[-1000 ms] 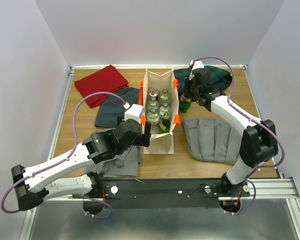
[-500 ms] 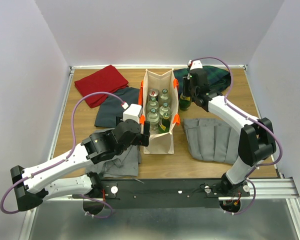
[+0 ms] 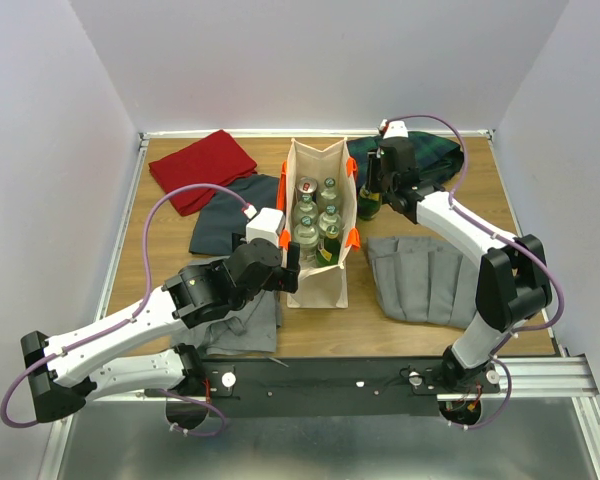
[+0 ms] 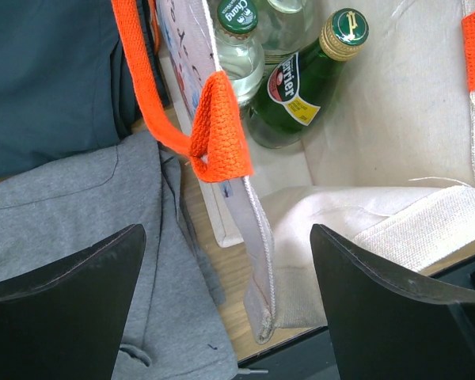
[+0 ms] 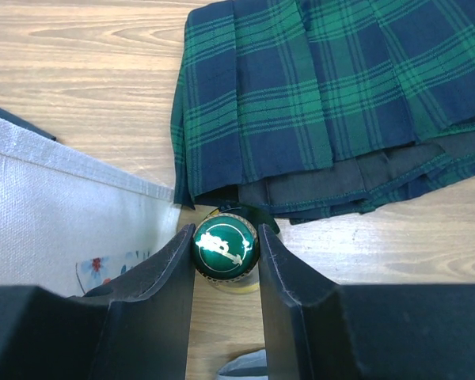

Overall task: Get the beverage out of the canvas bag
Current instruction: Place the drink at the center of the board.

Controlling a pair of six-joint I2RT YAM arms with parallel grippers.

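Standing upright on the wooden table (image 3: pixel 500 190), just outside the right wall of the canvas bag (image 3: pixel 315 285), a green glass bottle (image 3: pixel 370 207) is pinched at its neck by the right gripper (image 5: pixel 226 247); its green cap (image 5: pixel 225 245) sits squarely between the two dark fingers (image 5: pixel 162 273), which press on it from either side; a green tartan skirt (image 5: pixel 332 95) lies just beyond the fingertips, its hem touching the bottle's far side; the bag's pale wall lies left of the fingers. Left gripper (image 4: pixel 229 293): fingers spread wide, holding nothing; between them hangs the bag's near-left corner with an orange handle (image 4: pixel 218 134) loop; past the fingertips, inside the bag, a green Perrier bottle (image 4: pixel 301 87) leans against a clear bottle (image 4: pixel 239 43); grey clothing (image 4: pixel 79 214) lies under the left finger. Further cans and bottles stand in the bag; a red cloth (image 3: pixel 202 165) lies well apart.
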